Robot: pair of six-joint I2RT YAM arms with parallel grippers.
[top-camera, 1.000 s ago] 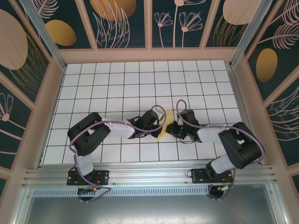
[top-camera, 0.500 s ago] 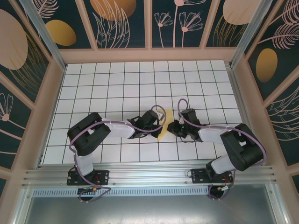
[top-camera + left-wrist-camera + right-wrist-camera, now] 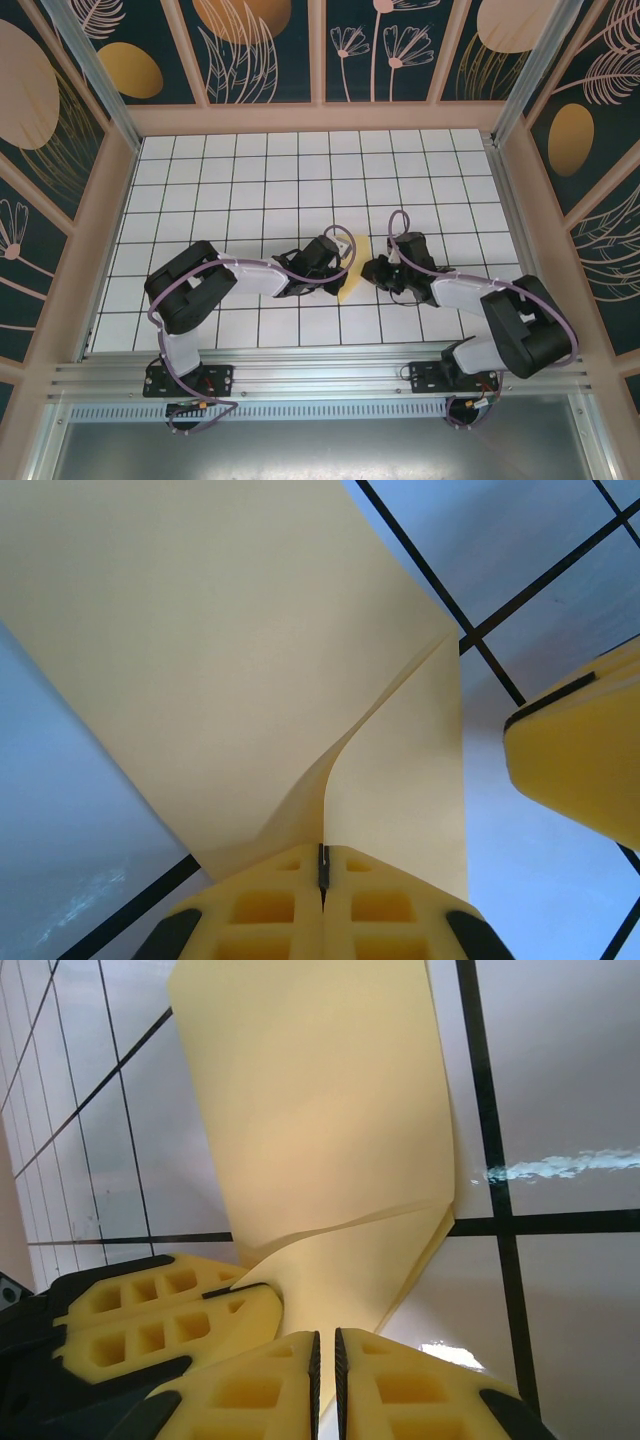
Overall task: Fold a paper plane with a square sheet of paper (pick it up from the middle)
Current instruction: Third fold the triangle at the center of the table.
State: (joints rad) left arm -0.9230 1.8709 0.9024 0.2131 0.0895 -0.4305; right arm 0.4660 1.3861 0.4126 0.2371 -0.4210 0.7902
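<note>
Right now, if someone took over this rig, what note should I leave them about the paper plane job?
Left gripper: jaws shut on the paper, pinching one edge.
Right gripper: jaws part open at the same paper, close beside the left one.
Paper: between the two arms, near the middle of the table, bent into overlapping layers.
Done: the sheet is grasped and a first fold seems started.
Left: no pointed plane shape yet; the remaining folds and the centre crease.

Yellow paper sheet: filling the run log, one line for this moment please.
pale-yellow square paper sheet: partly folded | left tool: shut on sheet | right tool: part open at sheet
</note>
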